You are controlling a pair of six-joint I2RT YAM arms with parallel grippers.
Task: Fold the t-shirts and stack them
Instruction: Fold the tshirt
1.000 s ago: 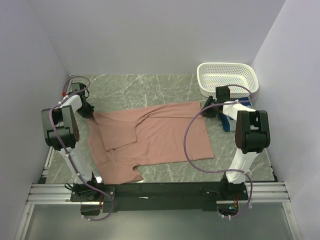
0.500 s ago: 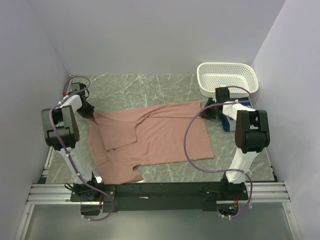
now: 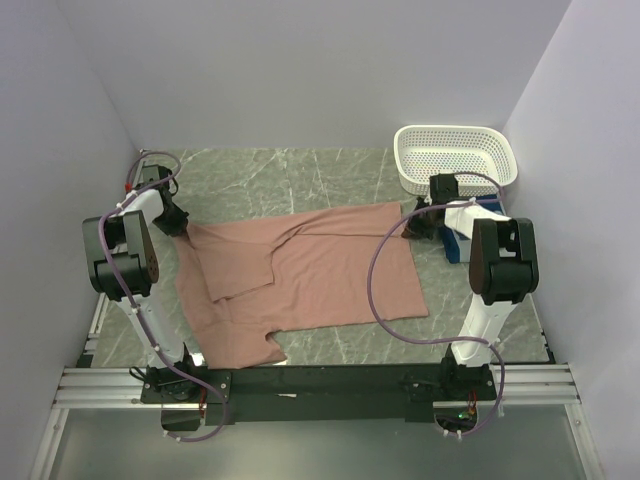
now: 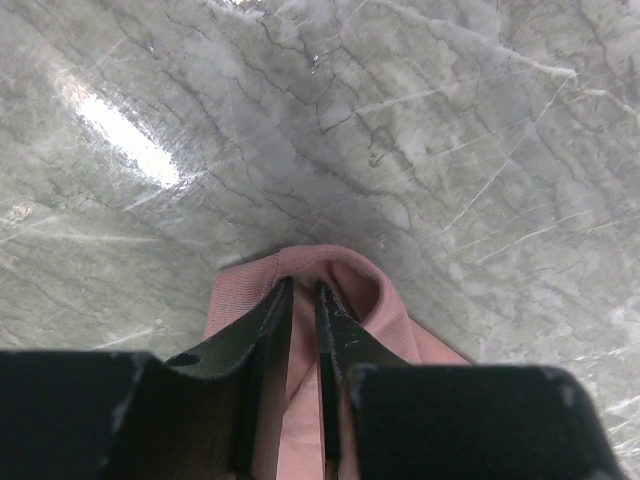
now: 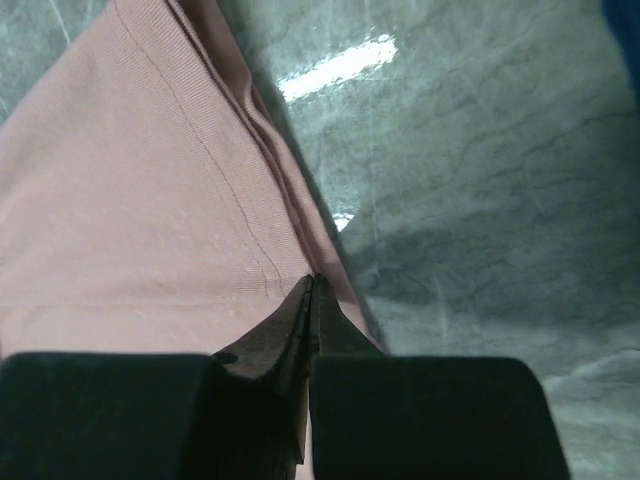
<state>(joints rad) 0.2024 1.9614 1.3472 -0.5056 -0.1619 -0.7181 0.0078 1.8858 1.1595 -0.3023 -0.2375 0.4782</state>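
Note:
The dusty-pink t-shirt (image 3: 300,275) lies spread on the marble table, back up, with one sleeve folded in over its left part. My left gripper (image 3: 180,222) is at the shirt's far left corner. In the left wrist view, this gripper (image 4: 303,285) is nearly shut on a raised fold of pink cloth (image 4: 372,292). My right gripper (image 3: 408,228) is at the far right corner. Its jaws (image 5: 313,278) are pressed together on the pink hem (image 5: 130,200), and creases run to the tips. A blue box lies beside the right arm, mostly hidden by it.
A white perforated basket (image 3: 455,155) stands at the back right, just behind the right arm. Pale walls close in the table on the left, right and back. The arm bases and a metal rail (image 3: 320,385) run along the near edge.
My right gripper has shifted slightly left onto the shirt's corner and closed on the hem. The left gripper and the cloth it holds have not moved.

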